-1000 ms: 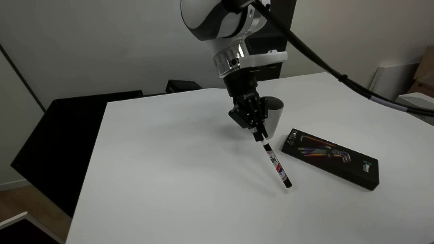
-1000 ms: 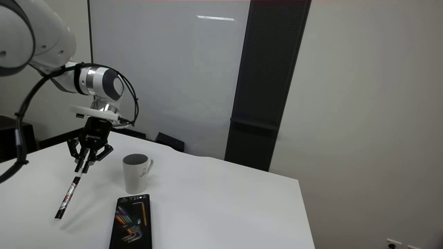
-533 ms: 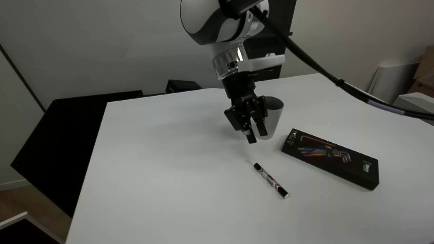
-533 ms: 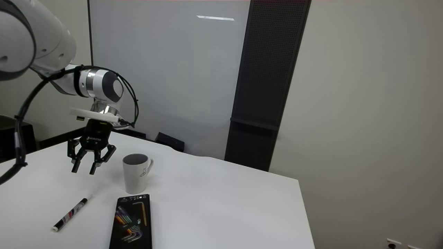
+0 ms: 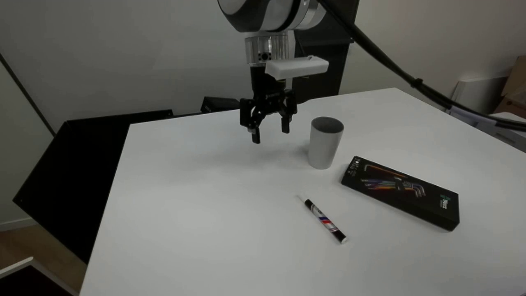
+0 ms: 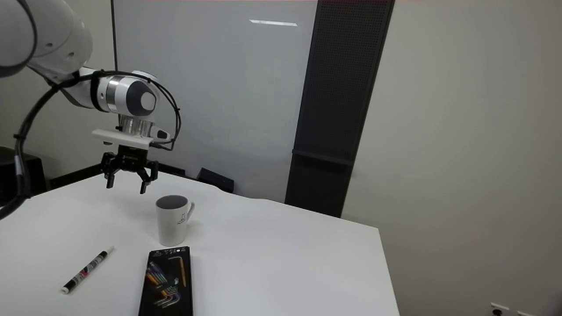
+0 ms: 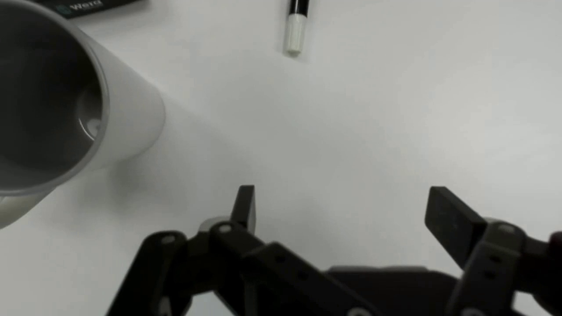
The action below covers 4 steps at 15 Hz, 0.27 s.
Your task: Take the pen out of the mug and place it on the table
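Pen (image 5: pixel 324 220) lying flat on the table (image 5: pixel 185 230), well apart from the gripper (image 5: pixel 271 137); the white end points to the far side, and the barrel label carries red and blue marks. Behind it the mug (image 5: pixel 324 144) stands upright, dark inside, its handle (image 6: pixel 192 208) at right in an exterior view. Just beside the mug, on its near side, lies the flat black box (image 5: pixel 400 193), printed with coloured hex keys; in both exterior views the box is to the right of the pen. At the end of the white arm (image 6: pixel 66 26), the gripper hangs pointing down above the far part of the table, left of the mug in both exterior views. Its fingers (image 7: pixel 452 224) are unclenched and stand wide apart, with table surface visible between them in the wrist view. That view also takes in the mug's interior, the pen's white end and a lettered edge of the box. A black cable (image 5: pixel 416 83) crosses the right side in an exterior view.
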Motion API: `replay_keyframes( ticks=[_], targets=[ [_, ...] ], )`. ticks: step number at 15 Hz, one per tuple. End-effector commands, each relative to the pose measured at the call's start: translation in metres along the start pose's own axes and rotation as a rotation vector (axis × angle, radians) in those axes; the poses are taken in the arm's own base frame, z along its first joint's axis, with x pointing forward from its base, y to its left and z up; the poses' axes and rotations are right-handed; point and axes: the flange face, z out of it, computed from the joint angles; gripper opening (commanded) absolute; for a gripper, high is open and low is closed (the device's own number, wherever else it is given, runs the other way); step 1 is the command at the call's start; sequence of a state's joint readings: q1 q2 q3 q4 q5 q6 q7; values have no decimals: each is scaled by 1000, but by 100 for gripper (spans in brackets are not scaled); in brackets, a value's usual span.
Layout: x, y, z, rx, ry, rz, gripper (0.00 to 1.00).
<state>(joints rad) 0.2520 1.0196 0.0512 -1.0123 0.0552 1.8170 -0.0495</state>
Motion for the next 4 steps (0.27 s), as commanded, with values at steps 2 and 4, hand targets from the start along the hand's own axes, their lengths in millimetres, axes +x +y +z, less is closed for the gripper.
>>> replay_keyframes(
  ticks=[2,4],
  targets=[
    [0,0,-2,1,9,-3,100],
    [0,-1,3,1,2,-5,100]
  ],
)
